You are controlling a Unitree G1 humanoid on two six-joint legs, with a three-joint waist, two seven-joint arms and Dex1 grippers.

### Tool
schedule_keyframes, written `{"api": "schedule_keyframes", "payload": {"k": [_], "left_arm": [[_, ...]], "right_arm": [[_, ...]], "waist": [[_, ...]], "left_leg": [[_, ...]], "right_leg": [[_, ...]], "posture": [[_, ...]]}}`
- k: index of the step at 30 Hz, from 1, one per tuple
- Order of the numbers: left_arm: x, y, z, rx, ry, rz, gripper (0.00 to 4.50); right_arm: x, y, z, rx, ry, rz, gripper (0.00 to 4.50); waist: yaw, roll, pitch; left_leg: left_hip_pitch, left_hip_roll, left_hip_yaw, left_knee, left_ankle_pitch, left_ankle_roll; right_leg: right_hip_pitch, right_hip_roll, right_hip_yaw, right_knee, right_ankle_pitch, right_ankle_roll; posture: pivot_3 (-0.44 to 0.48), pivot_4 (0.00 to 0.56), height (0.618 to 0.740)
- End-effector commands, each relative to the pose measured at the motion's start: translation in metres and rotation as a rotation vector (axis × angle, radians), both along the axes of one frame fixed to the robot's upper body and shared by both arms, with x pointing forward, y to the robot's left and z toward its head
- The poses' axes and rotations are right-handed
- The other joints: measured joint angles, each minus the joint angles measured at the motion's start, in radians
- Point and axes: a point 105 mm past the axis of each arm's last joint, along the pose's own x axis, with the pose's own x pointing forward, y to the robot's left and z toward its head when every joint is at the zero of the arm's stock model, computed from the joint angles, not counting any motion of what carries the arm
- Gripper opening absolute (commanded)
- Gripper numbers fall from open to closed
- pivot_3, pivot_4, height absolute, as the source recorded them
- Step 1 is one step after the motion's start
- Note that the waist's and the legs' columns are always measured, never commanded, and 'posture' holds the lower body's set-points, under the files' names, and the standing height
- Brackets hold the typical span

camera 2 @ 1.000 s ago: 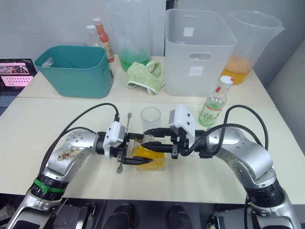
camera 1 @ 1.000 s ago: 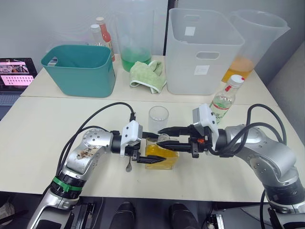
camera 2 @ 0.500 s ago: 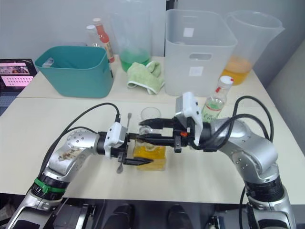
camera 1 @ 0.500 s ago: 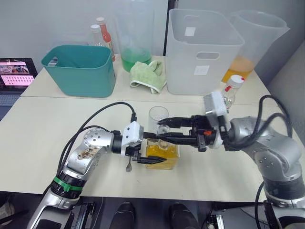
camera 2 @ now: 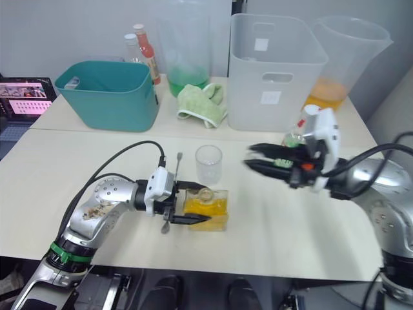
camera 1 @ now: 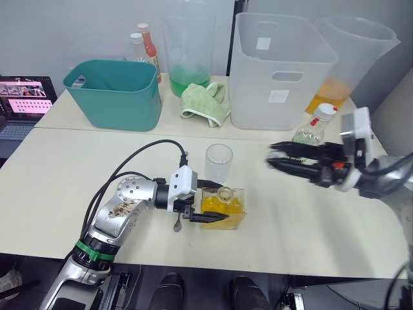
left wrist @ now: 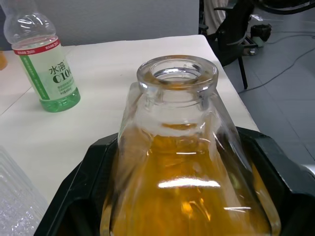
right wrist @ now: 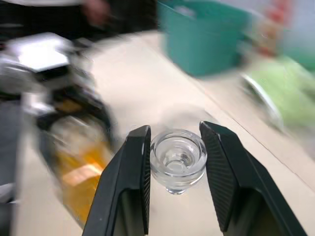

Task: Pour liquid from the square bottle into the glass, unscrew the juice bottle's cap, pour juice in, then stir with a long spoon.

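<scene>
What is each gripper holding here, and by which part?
The left gripper clamps the squat square glass bottle of yellow liquid by its body. The right gripper pinches the round clear glass stopper across its sides.

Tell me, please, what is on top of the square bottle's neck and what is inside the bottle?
Nothing sits on the square bottle: its neck is open, and the round glass stopper is clamped in the right gripper. Inside is yellow liquid. The left gripper covers its lower sides.

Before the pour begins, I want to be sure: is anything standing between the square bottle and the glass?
Nothing visible does. The square bottle, unstoppered and held by the left gripper, stands just in front of the glass. The right gripper holds the stopper off to the right.
</scene>
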Motion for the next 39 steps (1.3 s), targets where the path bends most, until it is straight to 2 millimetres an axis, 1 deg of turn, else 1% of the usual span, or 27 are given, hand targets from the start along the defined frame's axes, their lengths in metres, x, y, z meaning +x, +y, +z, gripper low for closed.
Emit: {"api": "schedule_keyframes", "payload": {"k": [1,3,5,8,10,12,15,23,26,28,34,35,37,39], "left_arm": [[-0.004,-0.003,-0.011,0.011,0.043,0.023,2.82],[-0.005,-0.005,-0.011,-0.001,0.056,0.03,2.82],[-0.005,-0.006,-0.01,-0.008,0.06,0.034,2.82],[-0.008,-0.01,-0.009,-0.016,0.056,0.027,2.82],[-0.01,-0.011,-0.008,-0.021,0.054,0.028,2.82],[-0.009,-0.01,-0.008,-0.023,0.049,0.039,2.82],[-0.008,-0.009,-0.008,-0.029,0.048,0.067,2.82],[-0.006,-0.008,-0.005,-0.037,0.052,0.094,2.82],[-0.006,-0.008,-0.004,-0.041,0.048,0.094,2.82],[-0.005,-0.008,-0.003,-0.043,0.048,0.095,2.82],[-0.005,-0.007,-0.003,-0.05,0.061,0.093,2.82],[-0.006,-0.007,-0.003,-0.049,0.06,0.084,2.82],[-0.007,-0.007,-0.003,-0.05,0.061,0.073,2.82],[-0.008,-0.005,-0.002,-0.056,0.065,0.068,2.82]], "right_arm": [[0.006,-0.05,-0.004,-0.02,-0.071,-0.236,1.03],[0.012,-0.072,-0.015,-0.02,-0.078,-0.356,1.03],[0.017,-0.085,-0.022,-0.015,-0.082,-0.434,1.03],[0.032,-0.118,-0.055,-0.031,-0.041,-0.645,1.03],[0.038,-0.128,-0.076,-0.009,-0.014,-0.731,1.03],[0.042,-0.131,-0.088,0.004,-0.012,-0.774,1.03],[0.043,-0.134,-0.1,0.044,-0.007,-0.82,1.03],[0.04,-0.135,-0.119,0.099,0.035,-0.851,1.03],[0.039,-0.136,-0.122,0.135,0.054,-0.863,1.03],[0.039,-0.136,-0.12,0.144,0.046,-0.86,2.07],[0.037,-0.136,-0.103,0.152,-0.007,-0.829,4.07],[0.036,-0.135,-0.099,0.151,-0.016,-0.816,4.47],[0.036,-0.133,-0.088,0.159,-0.038,-0.793,4.47],[0.035,-0.131,-0.073,0.154,-0.066,-0.757,4.47]], "waist": [[0.001,0.0,0.0],[-0.002,0.0,0.0],[-0.005,0.0,0.0],[-0.004,0.001,0.0],[-0.004,0.001,0.0],[-0.006,0.003,-0.001],[-0.005,0.01,-0.001],[-0.004,0.011,0.0],[-0.004,0.011,0.0],[-0.004,0.011,0.0],[-0.004,0.011,0.0],[-0.004,0.011,0.0],[-0.005,0.012,0.0],[-0.005,0.012,0.0]], "left_leg": [[0.0,0.0,0.0,0.0,0.0,0.0],[0.001,0.0,0.001,0.0,0.0,0.0],[0.002,0.0,0.001,0.0,0.0,0.001],[0.006,-0.001,0.001,0.0,0.001,0.002],[0.01,0.0,0.001,0.0,0.001,0.002],[0.009,-0.001,0.001,0.0,0.001,0.002],[0.007,-0.001,0.001,0.0,0.001,0.002],[0.008,-0.001,0.001,0.0,0.001,0.002],[0.008,-0.002,0.001,0.0,0.001,0.002],[0.008,-0.002,0.001,0.0,0.001,0.002],[0.008,-0.002,0.001,0.0,0.001,0.002],[0.008,-0.002,0.001,0.0,0.001,0.002],[0.008,-0.002,0.001,0.0,0.001,0.002],[0.008,-0.002,0.001,0.0,0.001,0.002]], "right_leg": [[0.0,0.0,0.0,0.0,0.0,0.0],[0.001,0.0,0.001,0.0,0.0,0.0],[0.002,0.0,0.001,0.0,0.0,0.001],[0.006,0.0,0.002,-0.002,0.001,0.002],[0.012,0.0,0.001,-0.007,0.0,0.002],[0.013,0.0,0.002,-0.01,0.001,0.003],[0.013,-0.001,0.002,-0.014,0.004,0.004],[0.014,-0.001,0.002,-0.014,0.004,0.005],[0.014,-0.001,0.002,-0.015,0.004,0.005],[0.014,-0.001,0.002,-0.015,0.004,0.005],[0.014,-0.001,0.002,-0.015,0.004,0.005],[0.014,-0.001,0.002,-0.015,0.004,0.005],[0.014,-0.001,0.002,-0.015,0.004,0.005],[0.014,-0.001,0.002,-0.015,0.004,0.005]], "posture": [[0.0,0.15,0.74],[0.0,0.15,0.74],[0.0,0.15,0.74],[0.0,0.15,0.74],[0.0,0.15,0.74],[0.0,0.15,0.74],[0.0,0.15,0.74],[0.0,0.15,0.74],[0.0,0.15,0.74],[0.0,0.15,0.74],[0.0,0.15,0.74],[0.0,0.15,0.74],[0.0,0.15,0.74],[0.0,0.15,0.74]]}}
